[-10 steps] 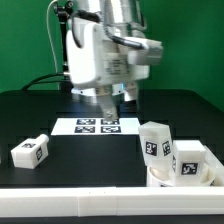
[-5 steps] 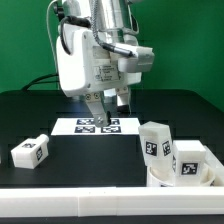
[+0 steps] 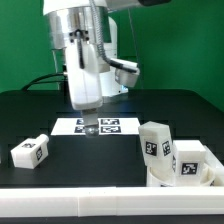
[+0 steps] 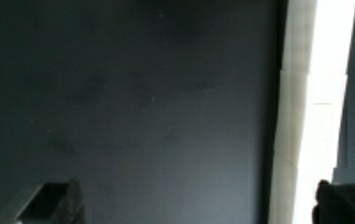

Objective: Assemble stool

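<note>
Your gripper (image 3: 90, 126) hangs spread wide, holding nothing, above the bare table in front of the marker board (image 3: 114, 125). In the exterior view the loose leg (image 3: 30, 151) lies at its eight o'clock, lengthwise roughly eight-to-two.

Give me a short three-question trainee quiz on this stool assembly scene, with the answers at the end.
1. True or false: the gripper is open and holds nothing.
2. Which thing is nearest the gripper? A: the marker board. B: a stool leg. C: the front rail.
3. Fill in: the lone leg lies toward the exterior view's ____ side.

Key: 1 true; 2 C; 3 left.
</note>
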Robot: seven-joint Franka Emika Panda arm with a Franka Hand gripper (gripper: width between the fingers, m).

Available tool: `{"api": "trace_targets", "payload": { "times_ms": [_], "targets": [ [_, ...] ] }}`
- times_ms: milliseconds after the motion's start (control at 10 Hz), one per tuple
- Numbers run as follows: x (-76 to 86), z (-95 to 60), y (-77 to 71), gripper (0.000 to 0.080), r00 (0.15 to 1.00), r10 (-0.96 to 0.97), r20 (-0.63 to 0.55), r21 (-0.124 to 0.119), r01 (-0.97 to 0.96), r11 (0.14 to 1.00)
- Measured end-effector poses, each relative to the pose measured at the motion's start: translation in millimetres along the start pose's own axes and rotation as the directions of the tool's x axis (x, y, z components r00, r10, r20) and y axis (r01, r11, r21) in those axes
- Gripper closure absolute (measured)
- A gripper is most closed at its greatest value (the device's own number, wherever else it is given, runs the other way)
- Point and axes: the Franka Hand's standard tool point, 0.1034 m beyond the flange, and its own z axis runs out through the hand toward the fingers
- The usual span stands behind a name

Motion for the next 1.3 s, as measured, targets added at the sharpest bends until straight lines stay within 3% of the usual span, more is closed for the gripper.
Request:
{"api": "trace_targets", "payload": {
  "times_ms": [100,200,400,500,800,1300],
  "targets": [
    [-13.5,0.3,-4.2,0.0151,0.998,-0.065,0.012,-0.042,0.066,0.997],
    [-7.7,0.4,-6.3,0.0151,0.997,-0.083,0.003,-0.024,0.083,0.996],
    [-6.0,1.2,-5.0,0.0151,0.992,-0.122,-0.001,-0.026,0.122,0.992],
    [-4.3,1.3,-4.5,0.0151,0.973,-0.229,-0.001,-0.03,0.229,0.973],
    [5.3,4.7,-5.8,0.0151,0.746,-0.665,-0.023,-0.137,0.657,0.742],
    [9.1,4.4,-5.7,0.0151,0.457,-0.889,0.025,-0.139,0.883,0.449]
  ]
}}
